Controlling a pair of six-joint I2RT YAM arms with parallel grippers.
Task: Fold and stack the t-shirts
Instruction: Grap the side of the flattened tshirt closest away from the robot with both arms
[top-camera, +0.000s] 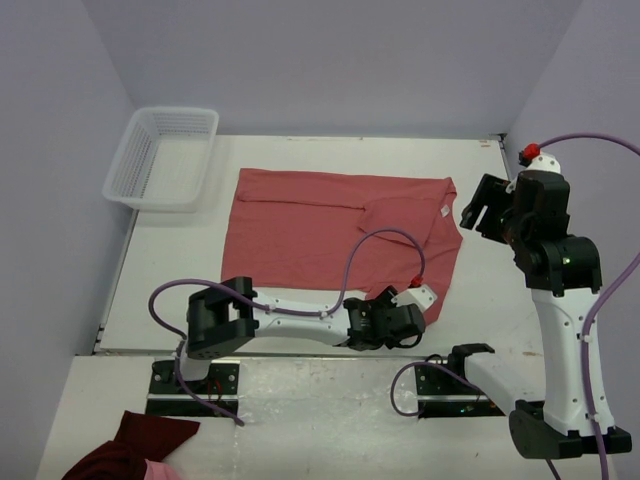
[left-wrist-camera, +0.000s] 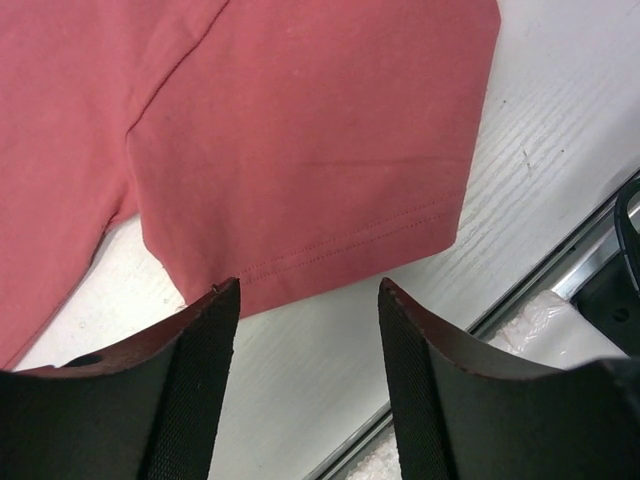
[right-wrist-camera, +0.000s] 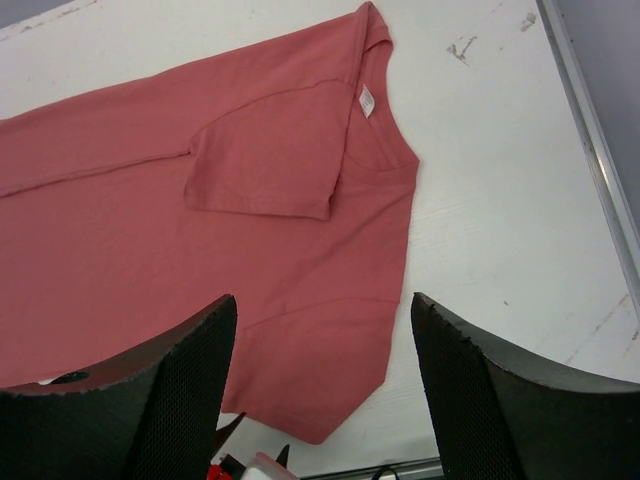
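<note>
So, one t-shirt (top-camera: 300, 225) in view, spread flat in the middle of the counter (top-camera: 170, 265), collar end toward the right arm, neck label (right-wrist-camera: 366, 100) showing. Far sleeve (right-wrist-camera: 265, 160) is already turned in over the chest. Near sleeve (left-wrist-camera: 320, 190) lies flat and sticks out toward the arm bases. I read this as the sleeve-tucking step of the first fold, early in the task; nothing stacked that I can see.

Left gripper (left-wrist-camera: 305, 290) sits low at the near-right corner, jaws apart, nothing between them, near-sleeve hem lined up just ahead of the fingertips. Right gripper (right-wrist-camera: 322, 300) hangs above the counter off the collar end, jaws wide, also empty.

Next move, as I judge it: left drops onto the hem, pinches the sleeve edge, lifts slightly and carries it across onto the body to mirror the far one. The lower finger has to slide under the hem without bunching the fabric. Right can pin the collar if the shirt drags.

Off to the sides: white basket (top-camera: 130, 165) far left, dark maroon bundle (top-camera: 130, 450) by the left base. Neither is part of this.
</note>
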